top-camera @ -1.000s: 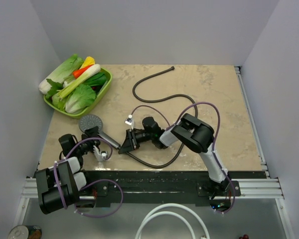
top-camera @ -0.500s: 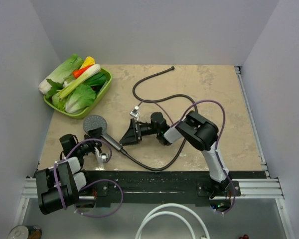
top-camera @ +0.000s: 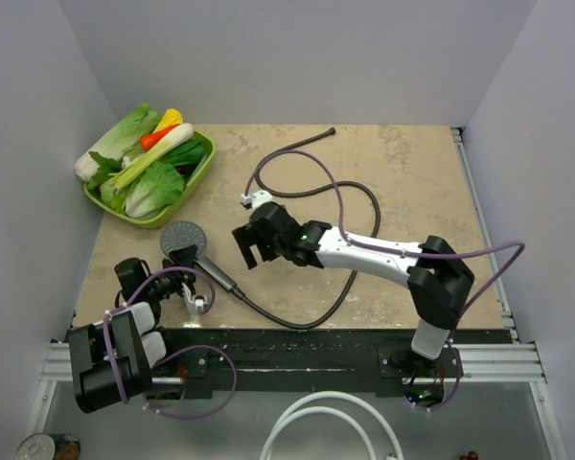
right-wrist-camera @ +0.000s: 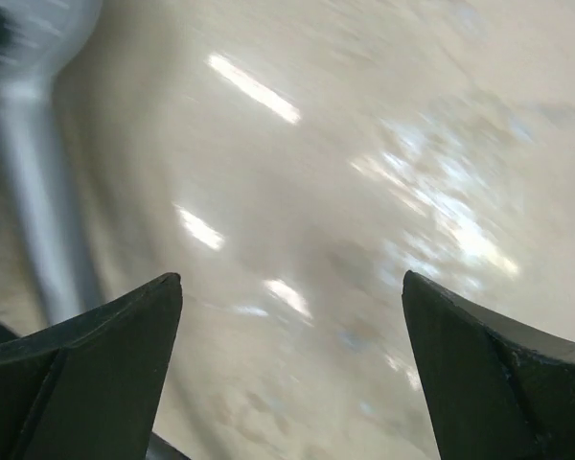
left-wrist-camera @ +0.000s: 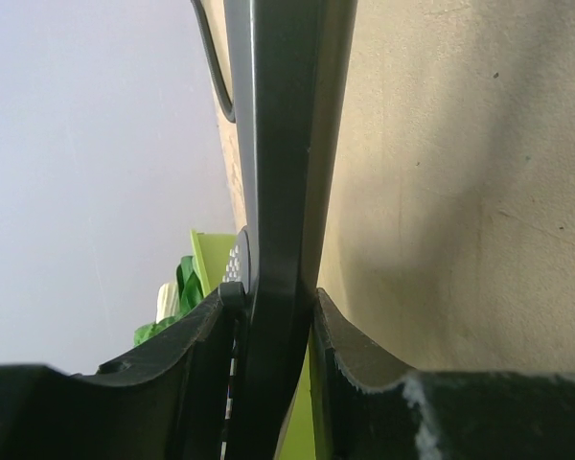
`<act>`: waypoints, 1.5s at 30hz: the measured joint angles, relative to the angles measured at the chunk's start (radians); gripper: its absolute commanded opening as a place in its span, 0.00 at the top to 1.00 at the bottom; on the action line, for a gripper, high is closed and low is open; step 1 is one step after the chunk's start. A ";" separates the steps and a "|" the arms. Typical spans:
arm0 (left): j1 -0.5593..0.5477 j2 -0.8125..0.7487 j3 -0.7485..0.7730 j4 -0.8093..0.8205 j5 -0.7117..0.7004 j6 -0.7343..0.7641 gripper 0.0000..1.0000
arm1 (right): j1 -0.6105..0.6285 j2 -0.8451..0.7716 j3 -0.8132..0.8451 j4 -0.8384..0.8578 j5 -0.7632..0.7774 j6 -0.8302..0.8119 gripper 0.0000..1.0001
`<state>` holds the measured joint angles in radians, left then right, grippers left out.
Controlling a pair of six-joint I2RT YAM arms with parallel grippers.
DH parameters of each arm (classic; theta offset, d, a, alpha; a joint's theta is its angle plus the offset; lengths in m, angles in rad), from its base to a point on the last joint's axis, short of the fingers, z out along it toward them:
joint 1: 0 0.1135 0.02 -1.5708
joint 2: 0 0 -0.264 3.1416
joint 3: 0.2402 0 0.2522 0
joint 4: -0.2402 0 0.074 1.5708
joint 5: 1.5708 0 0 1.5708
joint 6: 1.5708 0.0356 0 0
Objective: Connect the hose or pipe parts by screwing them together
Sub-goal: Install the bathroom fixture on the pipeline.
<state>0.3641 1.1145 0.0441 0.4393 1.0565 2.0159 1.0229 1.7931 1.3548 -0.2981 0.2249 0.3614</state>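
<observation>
The grey shower-head disc (top-camera: pixel 179 235) lies near the table's left front, its dark handle (top-camera: pixel 214 272) slanting toward me. The dark-brown hose (top-camera: pixel 311 321) meets the handle's end, loops right and back, and ends at the far middle (top-camera: pixel 330 131). My left gripper (top-camera: pixel 187 275) is shut on the handle; in the left wrist view the handle (left-wrist-camera: pixel 283 144) runs up between its fingers (left-wrist-camera: pixel 273 309). My right gripper (top-camera: pixel 250 245) hangs open above the table, just right of the handle, holding nothing. In the blurred right wrist view its jaws (right-wrist-camera: pixel 292 278) stand wide apart over bare tabletop.
A green bowl (top-camera: pixel 204 161) of vegetables stands at the far left. Purple cables (top-camera: pixel 340 196) loop over the right arm. A white looped tube (top-camera: pixel 311 422) and a can (top-camera: pixel 43 448) lie below the table's front edge. Walls close in on three sides.
My right gripper has opened, letting go of the hose end at the handle, and has drawn back and up as the arm's elbow swung out rightward. The left gripper has kept its hold.
</observation>
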 measured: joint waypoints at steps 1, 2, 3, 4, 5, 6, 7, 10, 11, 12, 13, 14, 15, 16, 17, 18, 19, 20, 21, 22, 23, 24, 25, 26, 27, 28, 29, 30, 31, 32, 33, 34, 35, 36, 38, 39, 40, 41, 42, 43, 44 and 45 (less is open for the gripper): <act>0.000 0.000 0.000 0.000 0.000 0.000 1.00 | -0.011 -0.035 -0.047 -0.008 0.024 0.004 0.04; 0.000 0.000 0.000 0.000 0.002 0.000 1.00 | -0.031 -0.068 -0.092 -0.010 0.033 0.004 0.07; 0.000 0.000 0.000 0.000 0.003 0.000 1.00 | -0.053 -0.106 -0.143 -0.011 0.061 0.002 0.09; 0.000 0.000 0.000 0.000 0.003 0.000 1.00 | -0.072 -0.135 -0.178 -0.023 0.106 -0.012 0.11; 0.000 -0.001 0.000 0.000 0.003 0.000 1.00 | -0.082 -0.151 -0.193 -0.039 0.158 -0.029 0.14; 0.000 -0.002 0.000 0.000 0.003 0.000 1.00 | -0.074 -0.154 -0.195 -0.046 0.189 -0.043 0.16; 0.000 -0.003 0.000 0.000 0.003 0.000 1.00 | -0.048 -0.150 -0.190 -0.048 0.234 -0.064 0.18; 0.000 -0.004 0.000 0.000 0.003 0.000 1.00 | 0.072 -0.129 -0.178 -0.042 0.281 -0.112 0.21; 0.000 -0.004 0.000 0.000 0.003 0.000 1.00 | 0.111 -0.126 -0.180 -0.038 0.281 -0.126 0.23; 0.000 -0.004 0.000 0.000 0.003 0.000 1.00 | 0.149 -0.127 -0.183 -0.031 0.279 -0.140 0.23; 0.000 -0.004 0.000 0.000 0.003 0.000 1.00 | 0.173 -0.129 -0.184 -0.025 0.276 -0.149 0.24; 0.000 -0.004 0.000 0.000 0.003 0.000 1.00 | 0.197 -0.132 -0.186 -0.015 0.272 -0.162 0.24; 0.000 -0.004 0.000 0.000 0.003 0.000 1.00 | 0.212 -0.134 -0.186 -0.008 0.269 -0.170 0.25; 0.000 -0.004 0.000 0.000 0.003 0.000 1.00 | 0.219 -0.135 -0.186 -0.003 0.269 -0.175 0.26; 0.000 -0.004 0.000 0.000 0.003 0.000 1.00 | 0.227 -0.135 -0.186 0.001 0.265 -0.181 0.26; 0.000 -0.004 0.000 0.000 0.003 0.000 1.00 | 0.232 -0.135 -0.186 0.003 0.259 -0.186 0.27; 0.000 -0.004 0.000 0.000 0.003 0.000 1.00 | 0.237 -0.135 -0.186 0.004 0.253 -0.188 0.27; 0.000 -0.004 0.000 0.000 0.003 0.000 1.00 | 0.242 -0.135 -0.186 0.004 0.245 -0.188 0.27; 0.000 -0.004 0.000 0.000 0.003 0.000 1.00 | 0.247 -0.135 -0.186 0.010 0.227 -0.190 0.28; 0.000 -0.004 0.000 0.000 0.003 0.000 1.00 | 0.249 -0.135 -0.186 0.014 0.215 -0.189 0.28; 0.000 -0.004 0.000 0.000 0.003 0.000 1.00 | 0.253 -0.135 -0.186 0.021 0.197 -0.189 0.28; 0.000 -0.004 0.000 0.000 0.003 0.000 1.00 | 0.257 -0.135 -0.186 0.030 0.179 -0.187 0.28; 0.000 -0.004 0.000 0.000 0.003 0.000 1.00 | 0.261 -0.135 -0.186 0.039 0.163 -0.185 0.29; 0.000 -0.004 0.000 0.000 0.003 0.000 1.00 | 0.264 -0.135 -0.186 0.048 0.145 -0.183 0.30; 0.000 -0.004 0.000 0.000 0.003 0.000 1.00 | 0.267 -0.133 -0.185 0.056 0.132 -0.179 0.31; 0.000 -0.004 0.000 0.000 0.003 0.000 1.00 | 0.269 -0.129 -0.183 0.061 0.120 -0.175 0.31; 0.000 -0.004 0.000 0.000 0.003 0.000 1.00 | 0.272 -0.121 -0.179 0.069 0.105 -0.169 0.32; 0.000 -0.004 0.000 0.000 0.003 0.000 1.00 | 0.273 -0.113 -0.176 0.075 0.094 -0.166 0.32; 0.000 -0.004 0.000 0.000 0.003 0.000 1.00 | 0.274 -0.100 -0.171 0.082 0.084 -0.162 0.32; 0.000 -0.004 0.000 0.000 0.003 0.000 1.00 | 0.275 -0.086 -0.166 0.090 0.071 -0.159 0.34; 0.000 -0.004 0.000 0.000 0.003 0.000 1.00 | 0.276 -0.072 -0.163 0.097 0.065 -0.156 0.35; 0.000 -0.004 0.000 0.000 0.003 0.000 1.00 | 0.277 -0.063 -0.163 0.098 0.058 -0.154 0.36; 0.000 -0.004 0.000 0.000 0.003 0.000 1.00 | 0.277 -0.052 -0.162 0.098 0.048 -0.152 0.39; 0.000 -0.004 0.000 0.000 0.003 0.000 1.00 | 0.278 -0.042 -0.161 0.098 0.043 -0.151 0.41; 0.000 -0.004 0.000 0.000 0.003 0.000 1.00 | 0.278 -0.020 -0.154 0.100 0.039 -0.149 0.48; 0.000 -0.004 0.000 0.000 0.003 0.000 1.00 | 0.278 -0.011 -0.151 0.101 0.038 -0.150 0.50; 0.000 -0.004 0.000 0.000 0.003 0.000 1.00 | 0.278 0.001 -0.147 0.103 0.035 -0.147 0.52; 0.000 -0.004 0.000 0.000 0.003 0.000 1.00 | 0.278 0.009 -0.145 0.105 0.034 -0.146 0.53; 0.000 -0.004 0.000 0.000 0.003 0.000 1.00 | 0.278 0.014 -0.144 0.106 0.033 -0.145 0.54; 0.000 -0.004 0.000 0.000 0.003 0.000 1.00 | 0.278 0.018 -0.144 0.108 0.028 -0.145 0.57; 0.000 -0.004 0.000 0.000 0.003 0.000 1.00 | 0.278 0.021 -0.144 0.111 0.024 -0.144 0.59; 0.000 -0.004 0.000 0.000 0.003 0.000 1.00 | 0.277 0.022 -0.144 0.114 0.020 -0.143 0.62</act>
<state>0.3641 1.1103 0.0441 0.4389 1.0595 2.0159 1.3003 1.8153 1.2110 -0.1841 0.2451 0.2188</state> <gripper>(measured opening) 0.371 0.443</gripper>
